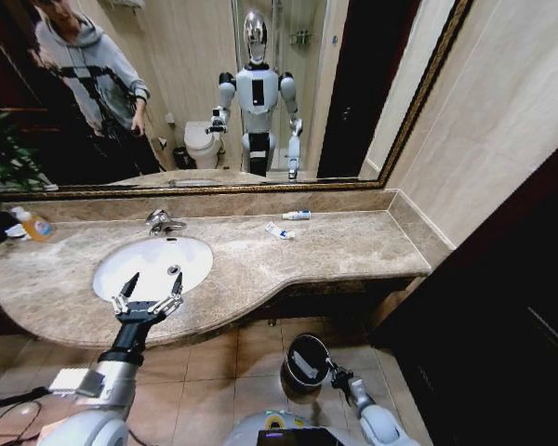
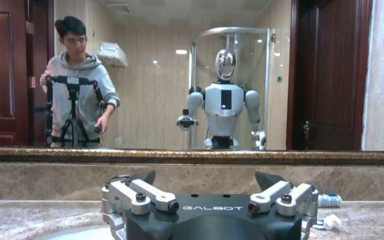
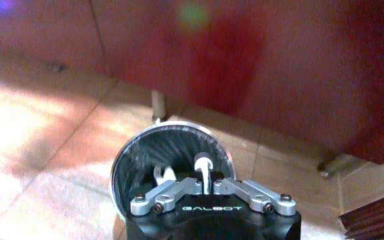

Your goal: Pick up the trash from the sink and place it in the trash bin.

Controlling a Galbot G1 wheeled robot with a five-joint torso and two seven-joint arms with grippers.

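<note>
The left gripper [image 1: 150,290] hangs spread over the sink [image 1: 197,249], while the right gripper [image 3: 207,186], pinching a white stick [image 3: 202,165], sits over the bin [image 3: 145,150]

Beige walls [image 1: 502,102] (mirror [image 1: 214,84]), tiled floor [image 1: 232,372]

1. Left gripper [image 1: 147,289]: black pointed fingertips on silver linkage fingers, joined by dark round screws.
2. Its black palm block carries white "GALBOT" lettering, seen in the left wrist view [image 2: 205,200].
3. Left arm [image 1: 112,376]: black wrist, then silver-grey casing with a white tag and a thin black cable.
4. Right gripper [image 3: 209,186]: silver links with black screws, and the same black "GALBOT" block.
5. Right arm [image 1: 377,420]: black wrist, pale grey forearm.
</note>
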